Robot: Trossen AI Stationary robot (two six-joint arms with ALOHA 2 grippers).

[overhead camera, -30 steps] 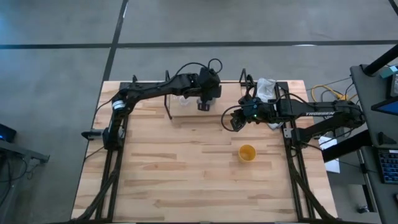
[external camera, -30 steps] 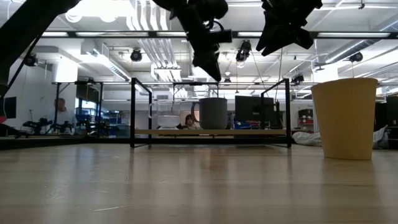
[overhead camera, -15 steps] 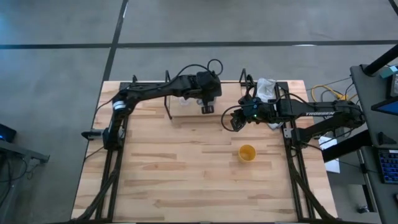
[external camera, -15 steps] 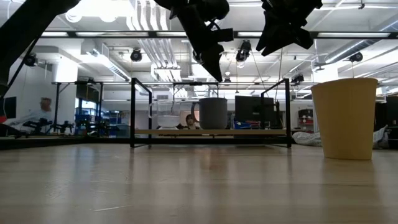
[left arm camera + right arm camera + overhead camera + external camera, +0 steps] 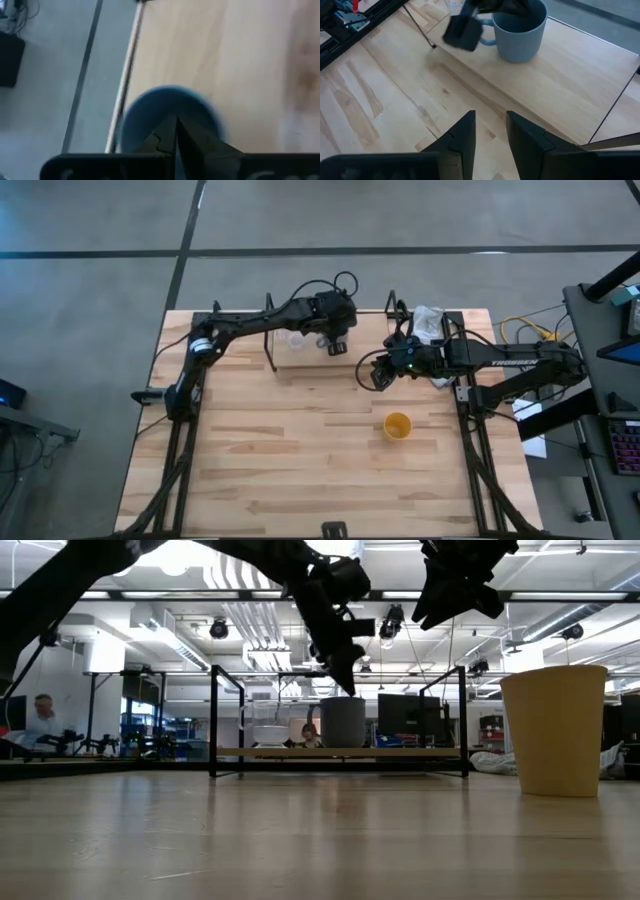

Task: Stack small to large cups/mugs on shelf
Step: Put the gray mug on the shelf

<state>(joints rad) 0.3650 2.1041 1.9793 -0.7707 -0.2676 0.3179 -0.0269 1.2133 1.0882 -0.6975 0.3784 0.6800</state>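
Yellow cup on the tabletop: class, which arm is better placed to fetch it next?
Probably the right. The right gripper hangs open near the yellow cup, while the left gripper is over the grey-blue mug on the light-wood shelf.

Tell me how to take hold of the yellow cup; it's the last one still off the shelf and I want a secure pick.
Grip the yellow cup by its side wall near the rim, from above. It stands upright, mouth up, with no handle and open tabletop all round, so either tool can likely straddle it.

A robotics lab or industrial workshop, it seems: a pale butcher-block wooden table [image 5: 300, 450] stands on a grey polished concrete floor [image 5: 90, 270], beneath exposed silver ceiling ducts [image 5: 245, 615] and strip lights, with dark computer monitors [image 5: 405, 720] behind.
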